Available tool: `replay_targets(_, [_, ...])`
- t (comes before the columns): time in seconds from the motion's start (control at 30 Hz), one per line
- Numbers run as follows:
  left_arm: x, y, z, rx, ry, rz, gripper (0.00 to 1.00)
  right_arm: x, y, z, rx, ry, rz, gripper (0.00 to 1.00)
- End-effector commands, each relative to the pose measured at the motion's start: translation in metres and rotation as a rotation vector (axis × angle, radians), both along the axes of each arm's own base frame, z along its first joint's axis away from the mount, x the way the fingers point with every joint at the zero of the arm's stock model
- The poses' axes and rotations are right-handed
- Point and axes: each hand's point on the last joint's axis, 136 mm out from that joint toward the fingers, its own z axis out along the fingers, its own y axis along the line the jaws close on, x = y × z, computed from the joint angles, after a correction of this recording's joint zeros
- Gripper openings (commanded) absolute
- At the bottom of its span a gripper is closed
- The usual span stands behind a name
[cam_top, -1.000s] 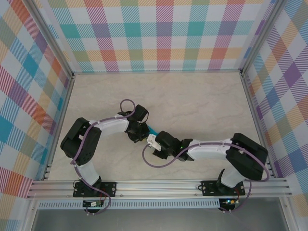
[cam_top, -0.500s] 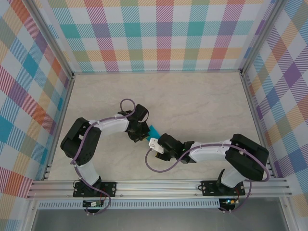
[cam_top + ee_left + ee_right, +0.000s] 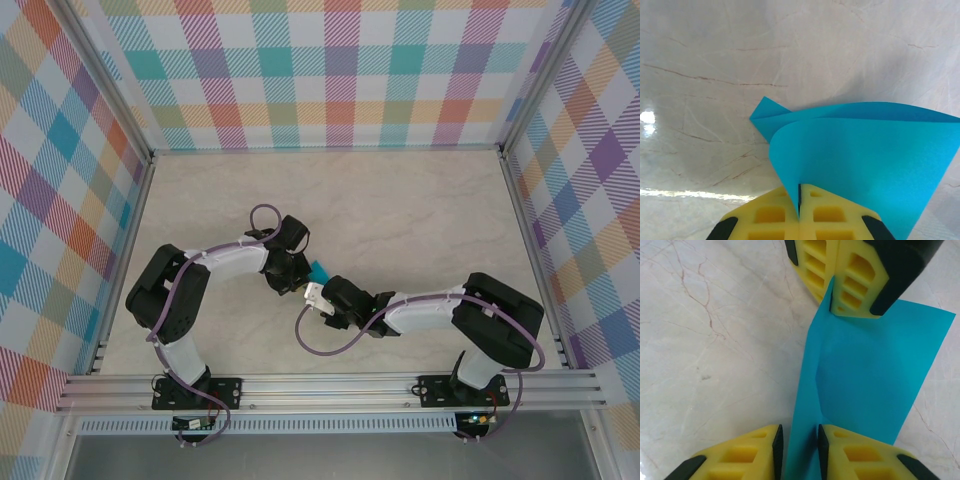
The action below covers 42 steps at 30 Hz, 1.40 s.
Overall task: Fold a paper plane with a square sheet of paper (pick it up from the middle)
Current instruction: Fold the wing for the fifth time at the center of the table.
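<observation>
Plainly, left tool (image 3: pixel 799 192) clamped on the square sheet of paper (image 3: pixel 865 160) — right tool (image 3: pixel 800 435) apart, seemingly straddling its edge.

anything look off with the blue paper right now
Nothing torn, but the sheet of paper is not lying flat: pinched in the shut left pincer, it bows up like a cone, and a corner pokes out behind, so the layers look misaligned. The right pincer straddles its edge, jaws apart.

The table (image 3: pixel 715 50) is seen as glossy, veined marble-look stone, with glare at 9 o'clock; the square sheet of paper (image 3: pixel 865 150) is rendered matt, thin and smooth; the left gripper (image 3: pixel 799 192) is padded in matt yellow ribbed plastic
</observation>
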Motion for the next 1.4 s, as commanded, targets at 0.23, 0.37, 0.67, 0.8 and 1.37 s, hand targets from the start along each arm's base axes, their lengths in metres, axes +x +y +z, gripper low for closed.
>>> replay_targets(0.23, [0.003,0.006,0.01,0.009,-0.006,0.002,0.09,0.012,0.002,0.01,0.051,0.002,-0.056,0.05])
replay_targets(0.37, [0.006,0.01,0.024,0.016,-0.051,0.007,0.29,0.006,0.005,0.013,0.106,0.071,-0.053,0.0])
replay_targets(0.67, [0.008,0.039,0.072,0.073,-0.194,0.054,0.6,-0.002,0.008,0.033,0.368,0.345,-0.09,0.0])
replay_targets(0.8, [0.005,0.046,0.086,0.071,-0.237,0.071,0.6,-0.001,0.006,0.032,0.455,0.474,-0.125,0.0])
replay_targets(1.37, [-0.005,0.051,0.077,0.051,-0.231,0.087,0.59,-0.001,0.006,0.013,0.562,0.778,-0.237,0.0])
